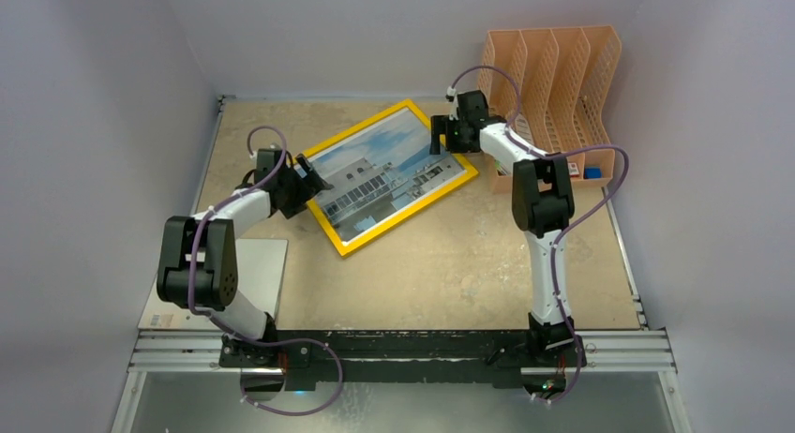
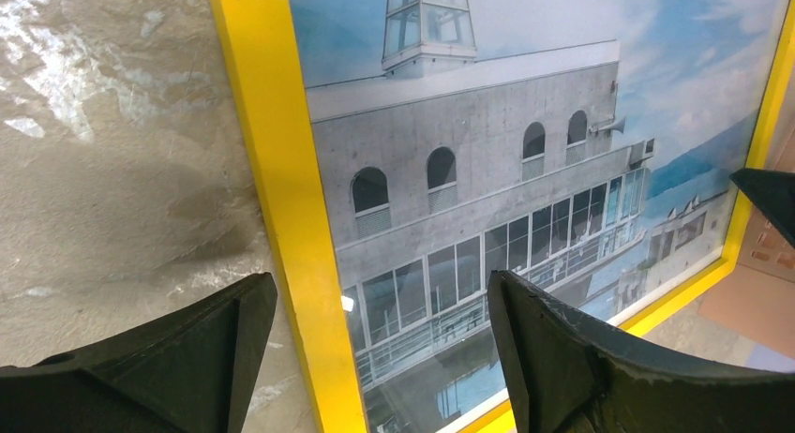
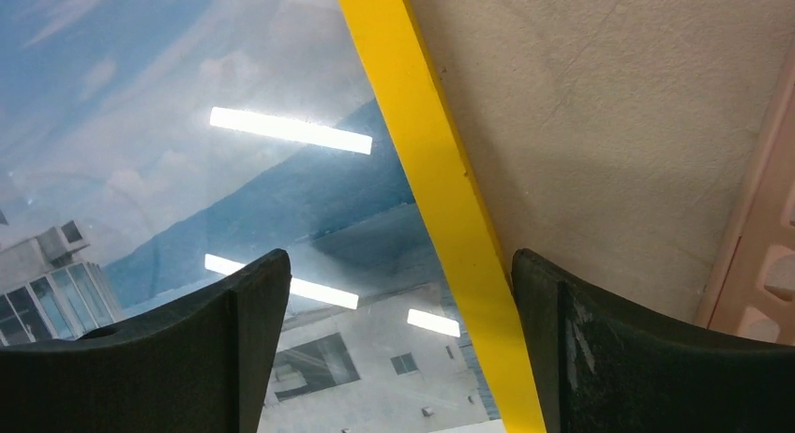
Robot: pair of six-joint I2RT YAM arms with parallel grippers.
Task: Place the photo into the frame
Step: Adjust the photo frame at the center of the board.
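Left gripper [image 1: 314, 182] and right gripper [image 1: 439, 136] both stand spread wide, each straddling a yellow rail at opposite ends of the frame [image 1: 411, 209], clamping nothing. Photo [image 1: 384, 175] of the white building lies face up inside the frame, which rests askew on the counter [image 1: 450, 274] near a peach file rack [image 1: 553, 67].
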